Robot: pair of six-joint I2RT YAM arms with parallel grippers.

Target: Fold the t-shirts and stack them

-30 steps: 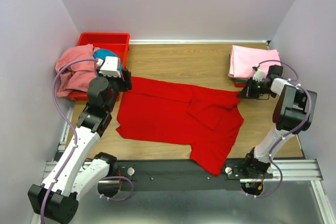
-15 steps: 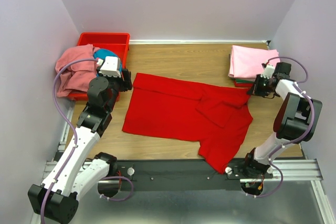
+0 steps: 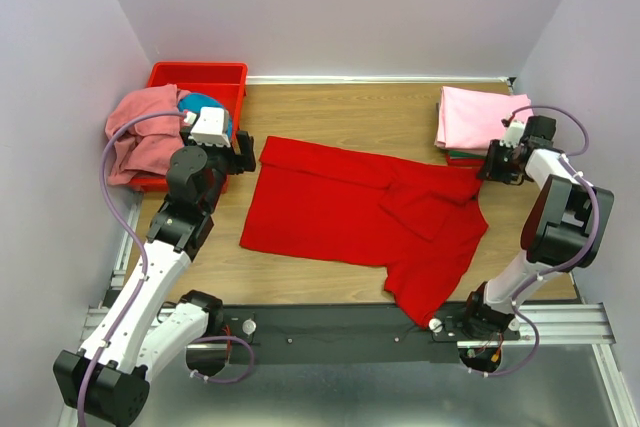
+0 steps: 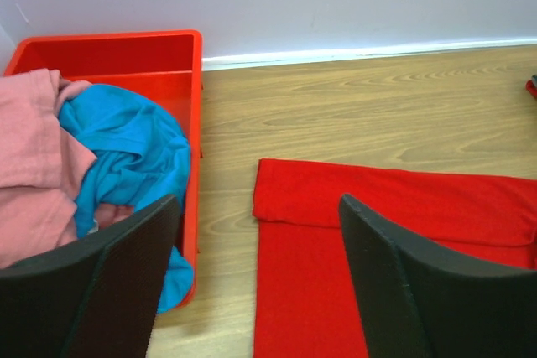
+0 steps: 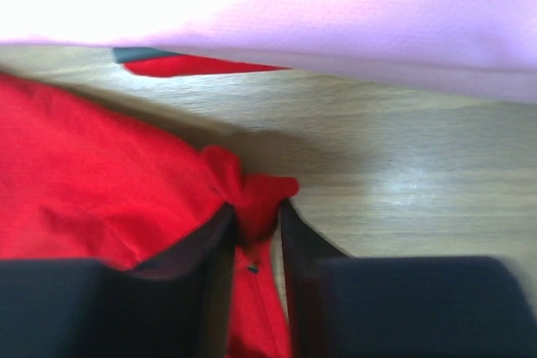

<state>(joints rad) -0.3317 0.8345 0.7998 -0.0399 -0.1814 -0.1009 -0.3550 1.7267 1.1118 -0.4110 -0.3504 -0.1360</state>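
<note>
Red t-shirt (image 3: 350,217): lies spread out in the middle of the wooden surface (image 3: 340,112). It is mostly flat, with some folds near its right side. One corner reaches down to the near edge.
Right hand (image 5: 252,215): sits at the right tip of the red t-shirt, just beside the folded pile. Its two fingers (image 5: 214,249) are close together, with a small bunch of red cloth pinched between them. The cloth fills the gap.
Left hand (image 4: 260,207): hangs above the surface between the red bin (image 3: 200,74) and the left edge of the red t-shirt. Its fingers are wide apart, with nothing between them.
Light pink t-shirt (image 3: 470,117): folded, on top of a small pile in the far right corner. Thin strips of green and red cloth peek out under it.
Salmon pink t-shirt (image 3: 145,132): crumpled, hanging over the left side of the red bin.
Teal blue t-shirt (image 3: 200,105): crumpled in the red bin, touching the salmon pink t-shirt.
</note>
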